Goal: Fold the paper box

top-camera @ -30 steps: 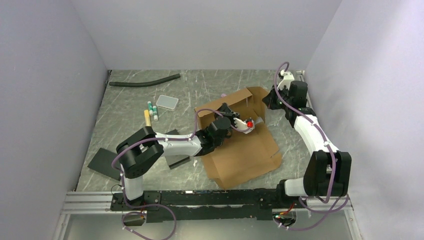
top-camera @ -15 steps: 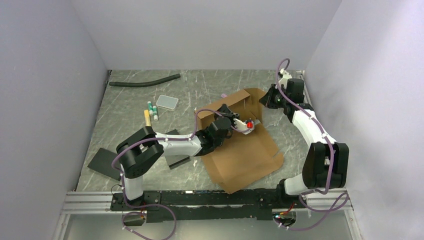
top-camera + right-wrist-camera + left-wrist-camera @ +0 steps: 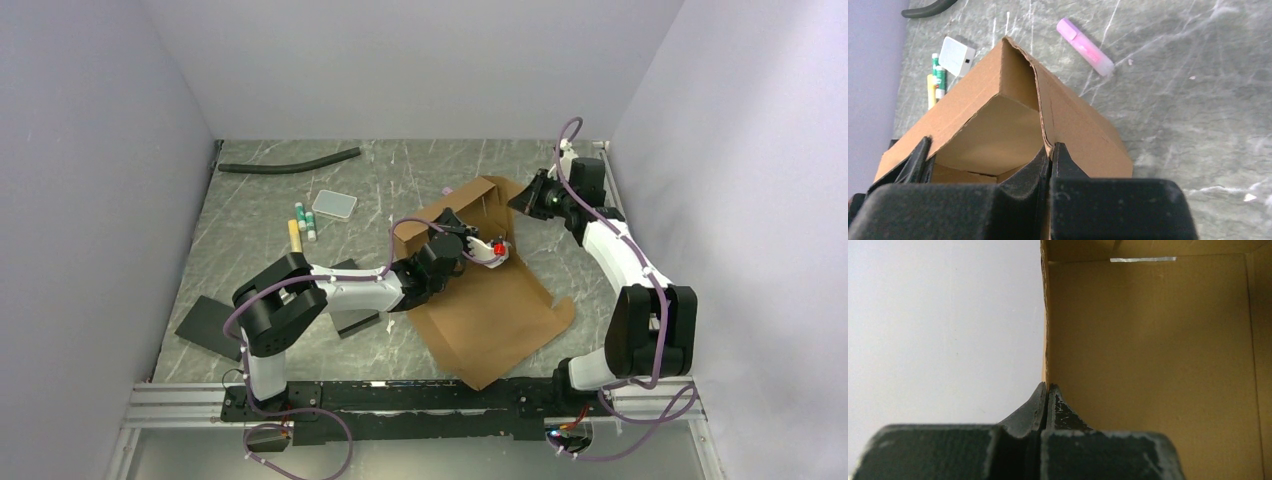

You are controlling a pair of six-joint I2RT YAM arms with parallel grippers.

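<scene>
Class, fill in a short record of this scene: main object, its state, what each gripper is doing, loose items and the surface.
main object: paper box, brown cardboard
state: partly folded, far walls raised, near panel flat
left gripper: shut, pinching a cardboard edge
right gripper: shut, pinching a raised flap's edge
loose items: pink marker, black hose, white case, black slabs
surface: grey marbled table
</scene>
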